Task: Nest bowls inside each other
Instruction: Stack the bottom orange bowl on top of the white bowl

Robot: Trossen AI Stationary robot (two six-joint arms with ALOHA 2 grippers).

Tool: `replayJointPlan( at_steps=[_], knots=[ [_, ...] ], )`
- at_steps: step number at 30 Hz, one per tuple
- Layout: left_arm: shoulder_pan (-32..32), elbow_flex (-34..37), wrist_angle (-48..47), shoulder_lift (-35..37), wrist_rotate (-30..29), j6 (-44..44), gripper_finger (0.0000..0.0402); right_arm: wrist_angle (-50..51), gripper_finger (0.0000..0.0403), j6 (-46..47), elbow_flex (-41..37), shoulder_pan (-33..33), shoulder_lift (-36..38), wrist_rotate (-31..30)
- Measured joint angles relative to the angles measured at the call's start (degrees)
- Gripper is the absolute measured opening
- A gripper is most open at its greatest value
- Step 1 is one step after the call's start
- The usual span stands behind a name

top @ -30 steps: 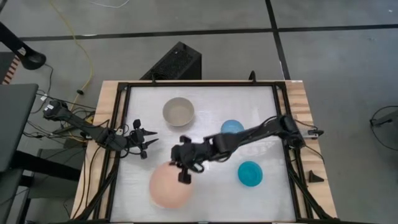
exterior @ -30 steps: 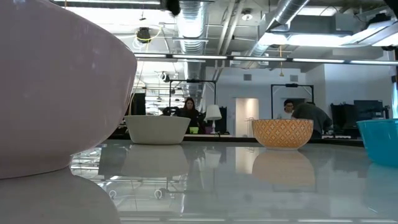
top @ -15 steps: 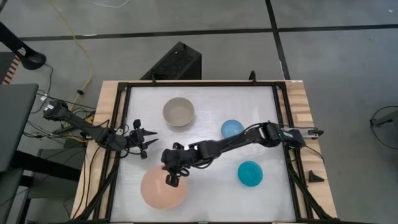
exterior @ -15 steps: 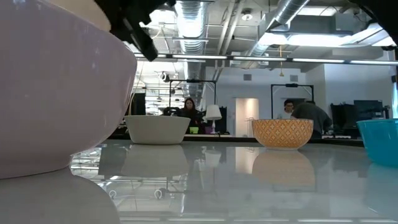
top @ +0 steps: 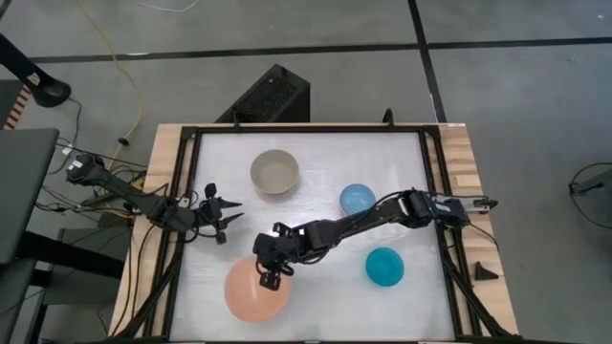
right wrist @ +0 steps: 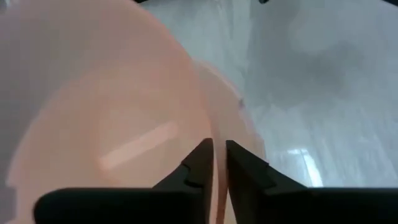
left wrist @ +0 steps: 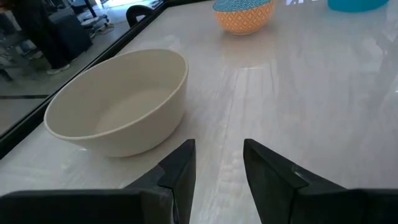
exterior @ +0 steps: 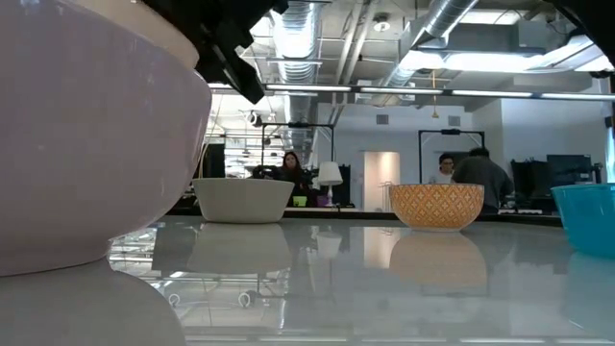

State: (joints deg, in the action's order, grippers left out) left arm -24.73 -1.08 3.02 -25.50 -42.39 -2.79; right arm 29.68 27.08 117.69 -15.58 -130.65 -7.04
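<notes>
The salmon-pink bowl sits near the table's front left, inside a large pale bowl whose wall fills the low view's left. My right gripper reaches down over the pink bowl's far rim, its fingers slightly apart on either side of that rim. The grey-beige bowl, the light blue bowl and the teal bowl stand apart on their bases. My left gripper waits open at the table's left edge, facing the grey-beige bowl. My right gripper has the pink bowl's far rim between its two fingers, one inside the bowl and one outside, slanting down from the table's right. I cannot tell whether the fingers touch the rim. The bowl rests level inside the pale bowl.
A black frame borders the white tabletop. The light blue bowl has an orange patterned outside. Bare tabletop lies between the bowls at the middle. People show in the room beyond the far edge.
My right gripper has sunk and moved toward the table's near left, rolling a little. The pink bowl has come down with it and now covers more of the pale bowl beneath. In the low view the gripper has come in above the pale bowl.
</notes>
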Motion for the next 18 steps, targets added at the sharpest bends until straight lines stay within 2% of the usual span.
replayJointPlan(
  at_steps=[4, 8, 12, 15, 18],
  knots=[
    [0.00, 0.00, -0.02, 0.00, 0.00, 0.00, 0.0125, 0.00, 0.0122, -0.06, 0.00, 0.18, 0.00, -0.36],
    [0.00, 0.00, -0.02, 0.00, -0.01, 0.00, 0.0125, 0.20, 0.0187, -0.56, -0.02, 0.05, 0.36, 0.12],
    [0.00, 0.00, -0.04, 0.00, -0.02, 0.00, 0.0125, 2.44, 0.0250, -2.50, 2.19, 0.68, 1.12, 3.67],
    [0.00, 0.00, -0.03, 0.00, 0.02, 0.00, 0.0125, 3.78, 0.0276, -2.59, 5.11, 1.15, 1.64, 4.31],
    [0.02, 0.00, -0.04, 0.00, 0.00, 0.00, 0.0125, 5.22, 0.0282, -5.08, 7.71, 1.27, 1.63, 3.97]
  ],
)
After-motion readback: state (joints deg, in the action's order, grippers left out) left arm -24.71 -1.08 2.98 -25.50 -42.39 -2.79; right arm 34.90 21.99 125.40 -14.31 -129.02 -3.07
